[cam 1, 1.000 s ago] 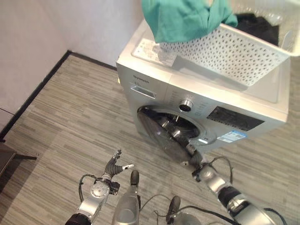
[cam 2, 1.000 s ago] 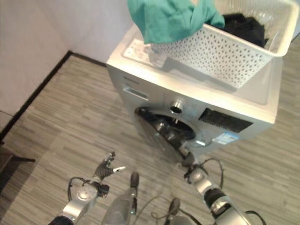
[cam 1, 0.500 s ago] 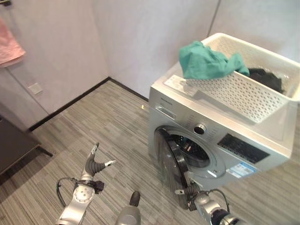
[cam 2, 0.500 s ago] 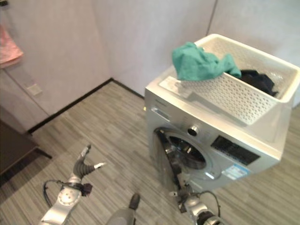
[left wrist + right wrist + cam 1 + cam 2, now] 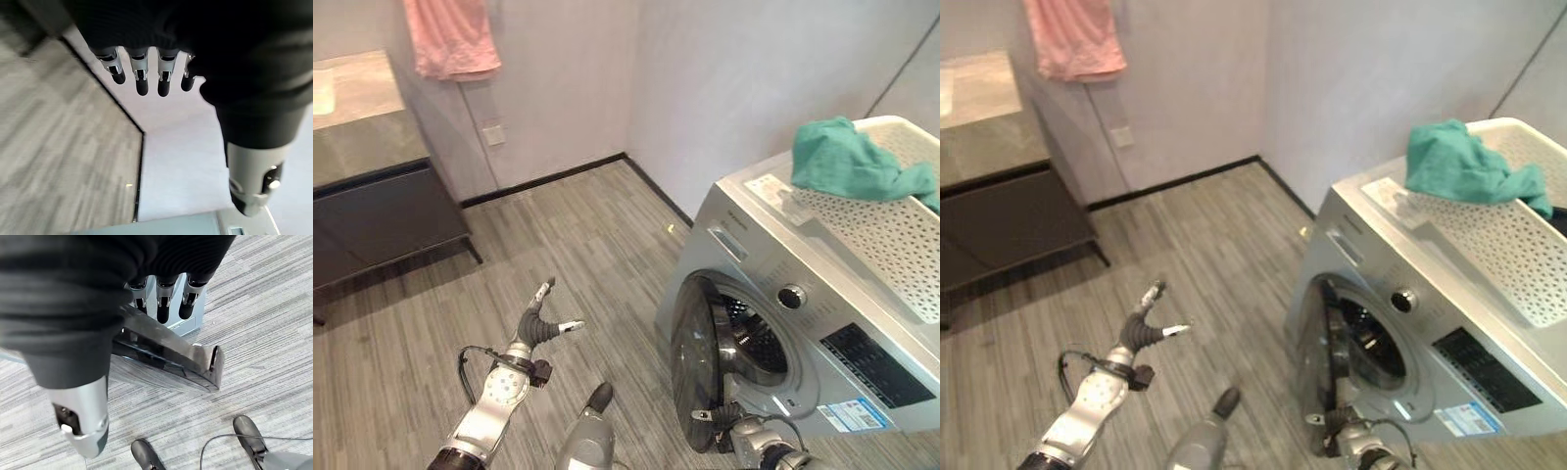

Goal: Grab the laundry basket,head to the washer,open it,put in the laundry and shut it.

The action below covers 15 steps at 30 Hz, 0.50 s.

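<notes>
Laundry corner with grey plank floor: washer (image 5: 822, 323) with its door (image 5: 690, 367) swung ajar.
The basket (image 5: 1518, 245) of laundry (image 5: 847, 162) sits on the washer top. Right hand (image 5: 168, 298), fingers straight, rests behind the door edge; left hand (image 5: 540, 323) hangs relaxed, empty. Next: swing the door wide, then load the clothes.

Teal cloth (image 5: 850, 163), silver washer (image 5: 822, 323)

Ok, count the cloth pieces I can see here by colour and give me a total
Green: 1, the cloth draped over the basket on the washer.
Pink: 1, the towel hanging on the wall.
Black: 1, the cloth in the basket.
Total: 3.
</notes>
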Available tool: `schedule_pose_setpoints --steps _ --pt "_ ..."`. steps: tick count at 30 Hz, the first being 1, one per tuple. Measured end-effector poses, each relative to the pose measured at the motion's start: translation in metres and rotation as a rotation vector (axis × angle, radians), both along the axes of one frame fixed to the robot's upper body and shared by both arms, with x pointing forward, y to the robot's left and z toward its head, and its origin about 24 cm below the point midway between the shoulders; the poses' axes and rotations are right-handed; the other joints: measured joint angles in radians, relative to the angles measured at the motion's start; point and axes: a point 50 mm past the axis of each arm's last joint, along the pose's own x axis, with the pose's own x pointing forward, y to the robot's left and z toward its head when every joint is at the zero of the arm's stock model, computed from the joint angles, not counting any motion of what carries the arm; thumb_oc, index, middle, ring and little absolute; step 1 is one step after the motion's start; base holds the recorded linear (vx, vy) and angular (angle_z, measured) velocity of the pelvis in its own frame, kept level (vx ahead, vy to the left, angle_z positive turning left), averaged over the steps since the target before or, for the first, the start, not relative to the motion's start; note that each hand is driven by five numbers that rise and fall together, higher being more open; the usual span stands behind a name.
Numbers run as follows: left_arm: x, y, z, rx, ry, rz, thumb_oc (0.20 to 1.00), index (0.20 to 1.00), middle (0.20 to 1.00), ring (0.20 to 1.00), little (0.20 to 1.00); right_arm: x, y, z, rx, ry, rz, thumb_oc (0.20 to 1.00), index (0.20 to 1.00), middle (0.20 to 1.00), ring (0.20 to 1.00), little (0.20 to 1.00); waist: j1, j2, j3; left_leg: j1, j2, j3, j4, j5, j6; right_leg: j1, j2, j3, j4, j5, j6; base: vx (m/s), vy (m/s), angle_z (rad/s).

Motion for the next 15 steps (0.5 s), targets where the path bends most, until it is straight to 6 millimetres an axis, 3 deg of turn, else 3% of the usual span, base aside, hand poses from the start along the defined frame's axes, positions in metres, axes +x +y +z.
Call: schedule_pose_setpoints --steps 5,8,9,10,11,12,13,14,15 --pt "0.001 -0.009 -0.001 -0.057 0.019 -0.035 1.000 1.000 1.000 1.000 1.000 -0.002 0.026 -0.002 0.074 0.003 0.009 1.000 1.000 1.000 1.000 1.000 0.009 0.018 0.007 -0.005 0.000 -0.003 0.018 0.000 -0.001 -0.013 0.009 0.023 0.018 -0.006 0.003 -0.08 0.013 0.00" --pt "0.006 -0.022 0.000 -0.056 0.013 -0.093 1.000 1.000 1.000 1.000 1.000 0.007 0.043 0.001 0.165 -0.045 0.026 1.000 1.000 1.000 1.000 1.000 0.012 0.077 0.035 -0.018 0.003 -0.010 0.008 -0.001 -0.004 -0.027 0.015 0.023 0.044 -0.009 -0.004 -0.23 0.056 0.20" --pt "0.008 -0.028 0.002 -0.061 0.003 -0.111 1.000 1.000 1.000 1.000 1.000 0.018 0.047 0.006 0.203 -0.083 0.031 1.000 1.000 1.000 1.000 1.000 0.011 0.119 0.054 -0.021 0.006 -0.016 -0.006 -0.001 -0.008 -0.045 0.023 0.020 0.060 -0.007 -0.009 -0.23 0.094 0.32" --pt "0.013 -0.032 0.005 -0.072 -0.011 -0.115 1.000 1.000 1.000 1.000 1.000 0.035 0.055 0.016 0.247 -0.142 0.042 1.000 1.000 1.000 1.000 1.000 0.007 0.115 0.068 -0.030 0.005 -0.011 -0.042 -0.039 -0.071 -0.086 -0.017 -0.003 0.065 -0.005 -0.024 -0.18 0.104 0.22" --pt "0.017 -0.032 0.007 -0.067 -0.019 -0.116 1.000 1.000 1.000 1.000 1.000 0.052 0.067 0.026 0.289 -0.204 0.072 1.000 1.000 1.000 1.000 1.000 0.016 0.086 0.086 -0.064 -0.028 0.001 0.006 -0.035 -0.068 -0.123 -0.061 -0.002 0.055 0.020 -0.025 -0.06 0.119 0.05" --pt "0.017 -0.032 0.007 -0.066 -0.020 -0.116 1.000 1.000 1.000 1.000 1.000 0.056 0.070 0.029 0.301 -0.219 0.078 1.000 1.000 1.000 1.000 1.000 0.017 0.080 0.090 -0.070 -0.037 0.001 0.025 -0.033 -0.065 -0.132 -0.071 -0.002 0.054 0.026 -0.026 -0.03 0.094 -0.15" --pt "0.019 -0.029 0.008 -0.059 -0.024 -0.112 1.000 1.000 1.000 1.000 1.000 0.072 0.085 0.042 0.366 -0.282 0.114 1.000 1.000 1.000 1.000 1.000 0.012 0.058 0.104 -0.075 -0.064 0.009 0.115 -0.040 -0.056 -0.151 -0.114 0.008 0.051 0.058 -0.010 0.08 0.249 0.05" --pt "0.018 -0.039 0.006 -0.098 -0.023 -0.119 1.000 1.000 1.000 1.000 1.000 0.081 0.102 0.054 0.443 -0.342 0.131 1.000 1.000 1.000 1.000 1.000 -0.027 0.080 0.088 -0.002 -0.035 0.062 0.203 -0.068 -0.015 -0.114 -0.129 0.003 0.041 0.067 -0.001 0.09 0.190 0.19" --pt "0.017 -0.045 0.006 -0.118 -0.024 -0.130 1.000 1.000 1.000 1.000 1.000 0.081 0.103 0.054 0.452 -0.348 0.134 1.000 1.000 1.000 1.000 1.000 -0.041 0.098 0.076 0.039 -0.017 0.061 0.204 -0.069 -0.005 -0.092 -0.129 0.002 0.042 0.067 -0.001 0.13 0.303 0.44"
